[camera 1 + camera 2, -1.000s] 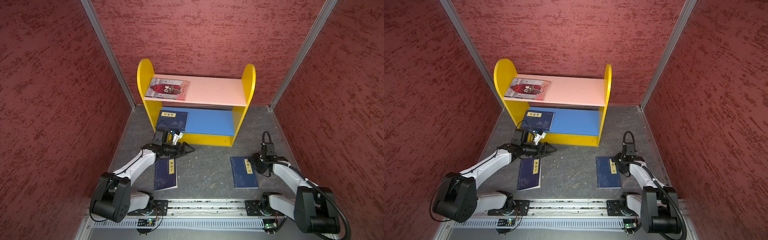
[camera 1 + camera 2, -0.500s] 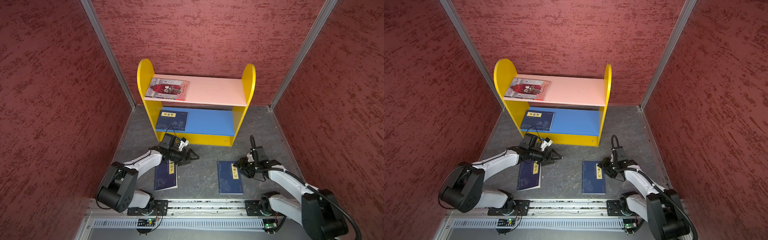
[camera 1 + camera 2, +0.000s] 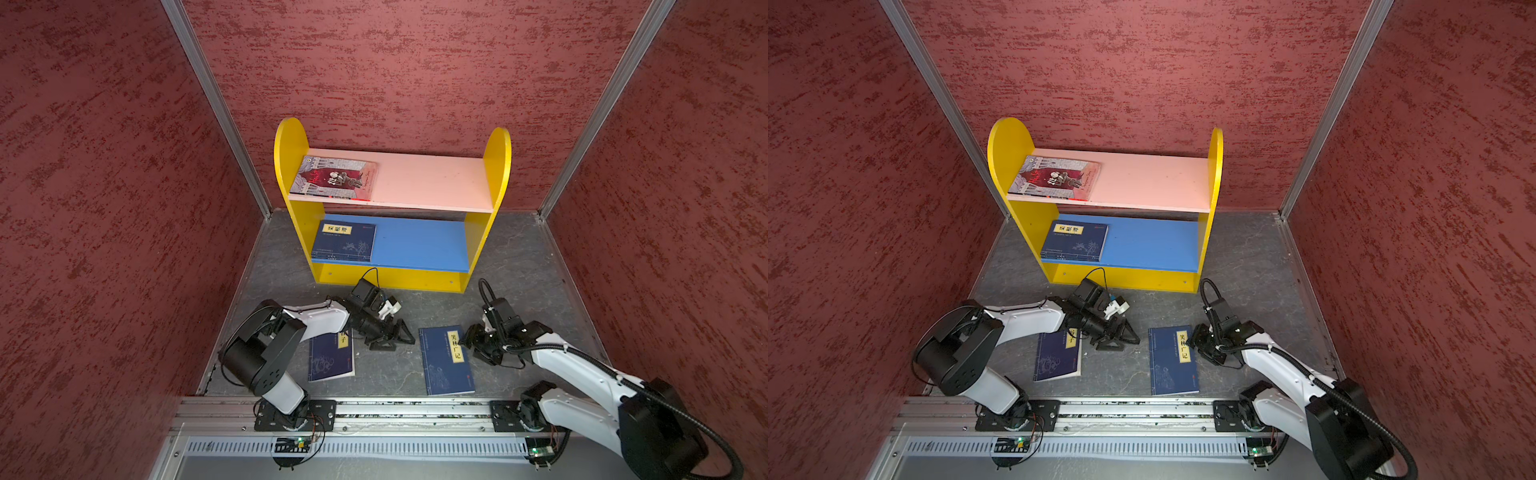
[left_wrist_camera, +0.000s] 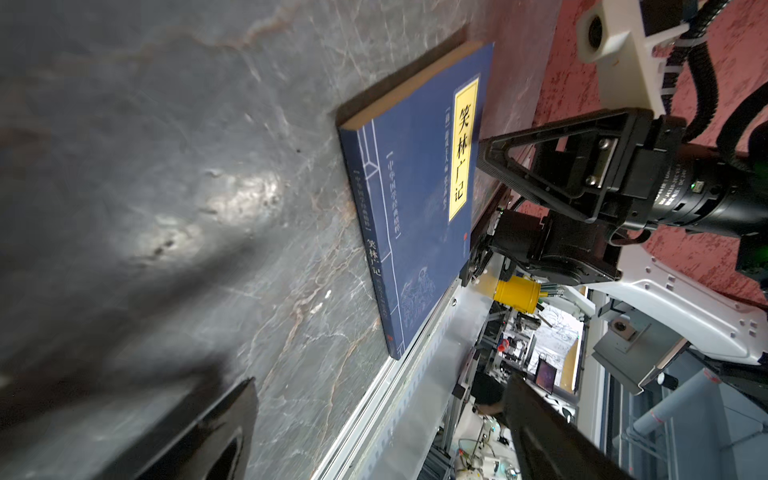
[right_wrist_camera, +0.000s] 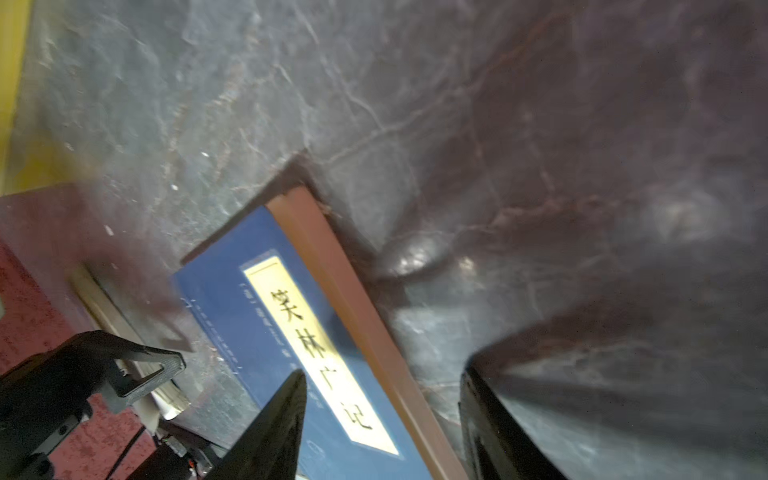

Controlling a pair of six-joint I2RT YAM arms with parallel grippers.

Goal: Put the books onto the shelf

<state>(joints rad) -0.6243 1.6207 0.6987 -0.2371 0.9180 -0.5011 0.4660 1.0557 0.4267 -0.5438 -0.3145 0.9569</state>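
Left gripper (image 3: pixel 394 338): your jaws stand wide apart and empty, low over the floor (image 3: pixel 436 307), between the left book (image 3: pixel 330 358) and the right book (image 3: pixel 446 359).
Right gripper (image 3: pixel 475 345): your jaws are parted, not clamped. They straddle the right book's long edge, one finger (image 5: pixel 286 407) over its cover.
Right book: navy, flat on the floor, yellow label up.
Left book: navy, flat, partly under your left arm.
Shelf (image 3: pixel 496 166): behind both grippers. A navy book (image 3: pixel 344 243) lies on its blue board and a red book (image 3: pixel 334 178) on its pink board, both at the left end.

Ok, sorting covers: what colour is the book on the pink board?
The book is red and grey, illustrated; best in a top view.
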